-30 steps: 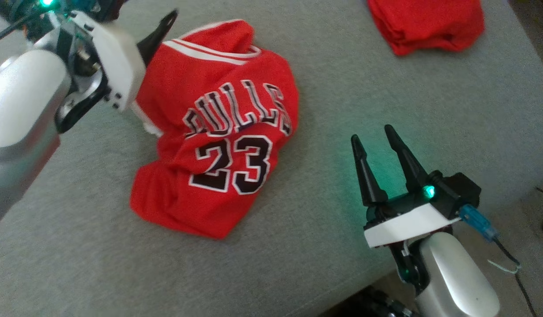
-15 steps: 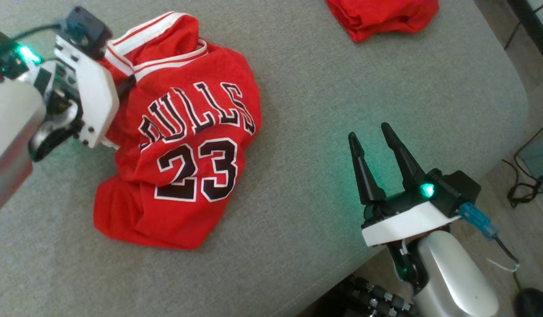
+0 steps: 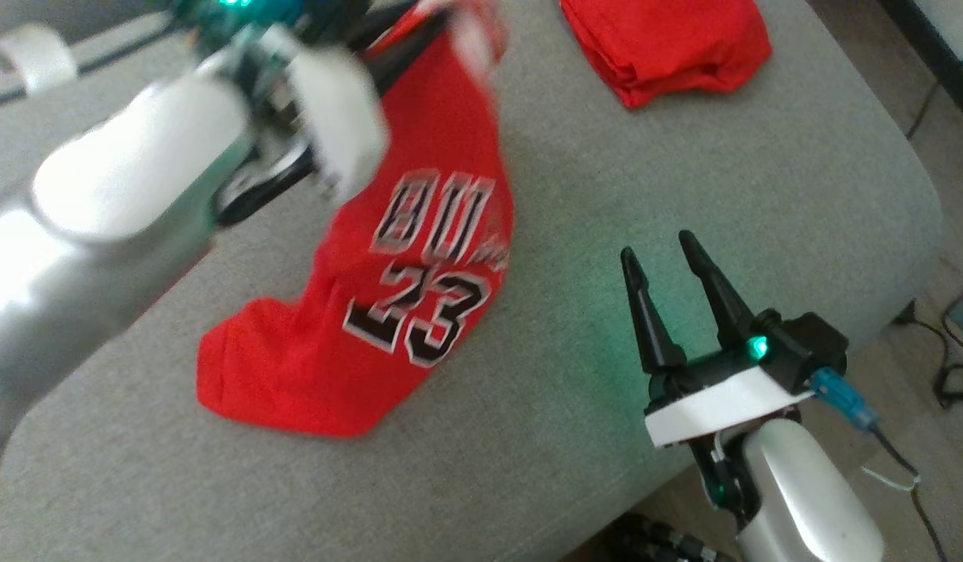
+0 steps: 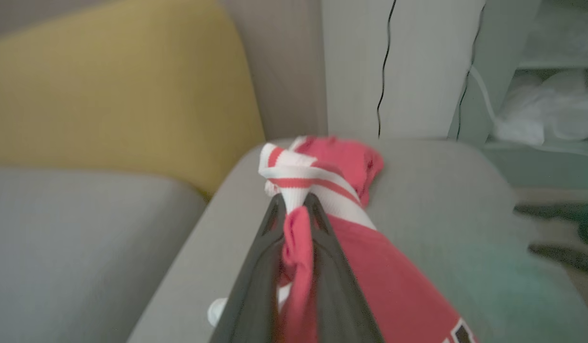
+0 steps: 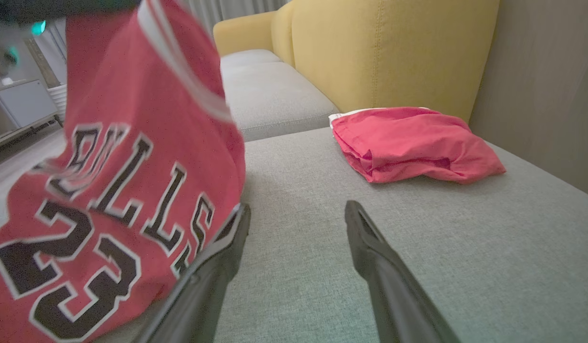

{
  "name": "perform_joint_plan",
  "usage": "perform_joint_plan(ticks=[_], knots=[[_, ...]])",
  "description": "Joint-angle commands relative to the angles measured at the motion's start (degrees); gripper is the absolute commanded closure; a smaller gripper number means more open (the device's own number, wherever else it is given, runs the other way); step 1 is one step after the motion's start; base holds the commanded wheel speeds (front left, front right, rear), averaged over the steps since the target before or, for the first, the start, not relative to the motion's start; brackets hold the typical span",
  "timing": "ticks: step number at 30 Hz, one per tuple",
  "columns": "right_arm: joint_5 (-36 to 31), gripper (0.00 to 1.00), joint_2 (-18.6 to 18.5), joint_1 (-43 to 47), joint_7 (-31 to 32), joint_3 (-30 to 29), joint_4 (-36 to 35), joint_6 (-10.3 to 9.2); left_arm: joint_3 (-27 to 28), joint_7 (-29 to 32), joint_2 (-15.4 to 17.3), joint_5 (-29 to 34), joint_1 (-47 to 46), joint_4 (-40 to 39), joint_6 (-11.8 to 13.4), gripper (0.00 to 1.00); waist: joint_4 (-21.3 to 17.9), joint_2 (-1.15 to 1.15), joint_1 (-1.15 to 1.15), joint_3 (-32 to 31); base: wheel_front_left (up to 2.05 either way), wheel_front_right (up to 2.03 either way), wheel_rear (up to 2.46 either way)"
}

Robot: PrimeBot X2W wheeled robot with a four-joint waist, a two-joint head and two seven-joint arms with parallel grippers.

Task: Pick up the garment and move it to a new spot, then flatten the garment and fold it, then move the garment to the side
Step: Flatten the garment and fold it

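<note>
The left gripper point(image 4: 292, 198) is pinched tight on the jersey's point(image 3: 419, 257) striped edge, upper left of the frame, holding that end up while the hem lies on the grey cushion point(image 3: 606, 172). The right gripper point(image 3: 655, 243), lower right, stands wide open and empty. A folded red cloth point(image 3: 669, 47) sits top right.

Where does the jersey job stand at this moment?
Done: the grasp; the left gripper is shut on the jersey at its striped trim. In hand: the lift; the top hangs from it while the lower part lies on the grey cushion. Left: carrying to a new spot, flattening, folding, moving aside. The right gripper stands open beside the jersey.
</note>
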Motion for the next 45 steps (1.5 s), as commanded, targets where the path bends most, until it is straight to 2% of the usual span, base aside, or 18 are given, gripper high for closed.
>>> perform_joint_plan(ticks=[1,7,11,14,17,21,25,28,30,33,34,35,40,43,45], knots=[[-0.52,0.0,-0.13,0.78,-0.22,0.82,-1.27,0.39,2.76,-0.97,0.36,0.02,-4.42,-0.83,0.1,1.0,0.99,0.0,0.01,-1.74,0.0,0.0,0.0],[-2.1,0.0,-0.13,2.5,-0.22,-0.57,-0.81,0.39,5.01,-14.2,-8.05,-0.33,-14.96,6.07,0.1,1.0,4.14,0.0,0.01,-6.15,0.0,0.0,0.0],[-3.79,0.0,-0.13,4.09,-0.22,-1.64,-0.48,0.39,7.88,-20.32,-8.9,0.39,-18.06,11.74,0.15,1.0,7.45,0.0,0.01,-8.89,0.0,0.0,0.0],[-5.0,0.0,-0.13,5.3,-0.22,-2.81,-0.37,0.39,8.76,-21.93,-6.57,0.01,-15.15,12.5,0.69,1.0,10.57,0.0,0.01,-10.18,0.0,0.0,0.0],[-5.75,0.0,-0.36,6.45,-0.22,-4.32,-0.58,0.39,8.93,-22.92,-2.07,-1.0,-7.22,9.44,2.21,1.0,14.24,0.0,0.01,-10.73,0.0,0.0,0.0],[-6.36,0.0,-0.81,7.59,-0.22,-5.91,-1.03,0.39,9.54,-23.63,5.89,-2.86,10.41,1.24,7.97,1.0,18.04,0.0,0.01,-10.39,0.0,0.0,0.0],[-6.6,0.0,-1.25,8.28,-0.22,-7.64,-1.68,0.39,15.74,-23.72,12.05,-4.04,31.67,-8.07,15.13,1.0,21.29,0.0,0.01,-9.18,0.0,0.0,0.0],[-6.74,0.0,-1.75,8.93,-0.22,-8.25,-1.5,0.39,21.58,-23.73,14.15,-2.56,46.16,-11.86,18.47,1.0,23.29,0.0,0.01,-8.98,0.0,0.0,0.0],[-6.8,0.0,-2.05,9.31,-0.22,-8.81,-1.48,0.39,25.5,-23.73,14.29,-1.49,54.12,-13.93,19.23,1.0,24.6,0.0,0.01,-8.95,0.0,0.0,0.0],[-6.77,0.0,-2.28,9.69,-0.22,-9.21,-1.39,0.39,30.94,-23.74,13.96,0.32,62.28,-16.55,19.0,1.0,26.06,0.0,0.01,-9.12,0.0,0.0,0.0],[-6.76,0.0,-2.36,9.69,-0.22,-9.08,-1.3,0.39,32.5,-23.74,14.03,1.1,64.07,-17.16,18.81,0.63,26.34,0.0,0.01,-9.18,0.0,0.0,0.0],[-6.75,0.0,-2.42,9.61,-0.22,-8.91,-1.2,0.39,33.84,-23.74,14.16,1.66,65.51,-17.69,18.49,0.0,26.5,0.0,0.01,-9.23,0.0,0.0,0.0],[-6.77,0.0,-2.42,8.77,-0.22,-7.73,-0.95,0.39,39.25,-23.74,16.71,5.03,65.91,-22.03,17.17,0.0,25.85,0.0,0.01,-9.01,0.0,0.0,0.0],[-6.58,0.0,-2.62,7.77,-0.22,-6.97,-1.25,0.39,40.44,-21.34,20.13,6.69,61.03,-26.21,15.82,0.0,24.54,0.0,0.01,-7.62,0.0,0.0,0.0],[-6.56,0.0,-2.68,7.44,-0.22,-6.78,-1.37,0.39,40.58,-19.62,21.0,7.22,58.46,-27.79,14.97,0.0,24.06,0.0,0.01,-6.99,0.0,0.0,0.0]])
